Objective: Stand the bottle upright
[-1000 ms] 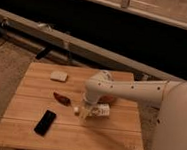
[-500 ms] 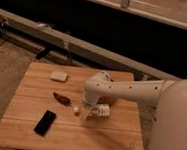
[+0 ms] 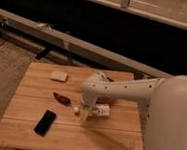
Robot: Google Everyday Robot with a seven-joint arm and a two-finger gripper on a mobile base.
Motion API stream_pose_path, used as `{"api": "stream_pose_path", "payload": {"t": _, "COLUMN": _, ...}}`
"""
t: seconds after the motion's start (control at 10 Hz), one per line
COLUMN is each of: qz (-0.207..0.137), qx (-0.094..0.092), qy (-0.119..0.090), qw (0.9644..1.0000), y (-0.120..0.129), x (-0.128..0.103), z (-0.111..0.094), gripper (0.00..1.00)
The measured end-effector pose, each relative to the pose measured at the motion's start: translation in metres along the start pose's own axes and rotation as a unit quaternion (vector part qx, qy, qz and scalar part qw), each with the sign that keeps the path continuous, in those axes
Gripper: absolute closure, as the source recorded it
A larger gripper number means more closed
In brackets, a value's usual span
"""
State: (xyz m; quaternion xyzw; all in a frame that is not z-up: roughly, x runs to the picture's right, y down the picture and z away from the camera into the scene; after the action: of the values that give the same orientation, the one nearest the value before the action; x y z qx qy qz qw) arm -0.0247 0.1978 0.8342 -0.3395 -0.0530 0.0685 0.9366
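Observation:
A small white bottle (image 3: 99,110) with a red part lies on its side near the middle right of the wooden table (image 3: 26,128). My gripper (image 3: 84,110) reaches down from the white arm (image 3: 130,89) and sits right at the bottle's left end, close to the table top. The arm covers part of the bottle.
A black phone (image 3: 45,122) lies at the front left. A dark red chili-like object (image 3: 62,99) lies left of the gripper. A pale sponge-like block (image 3: 58,76) sits at the back left. A small light piece (image 3: 76,110) lies beside the gripper. A rail and window run behind the table.

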Motion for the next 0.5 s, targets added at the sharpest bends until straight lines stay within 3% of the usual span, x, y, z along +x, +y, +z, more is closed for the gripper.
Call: {"api": "stream_pose_path", "payload": {"t": 0.5, "qz": -0.013, "qx": 0.029, "qy": 0.026, "qw": 0.9992, "y": -0.0022, "x": 0.0039, "z": -0.0008, "gripper": 0.2}}
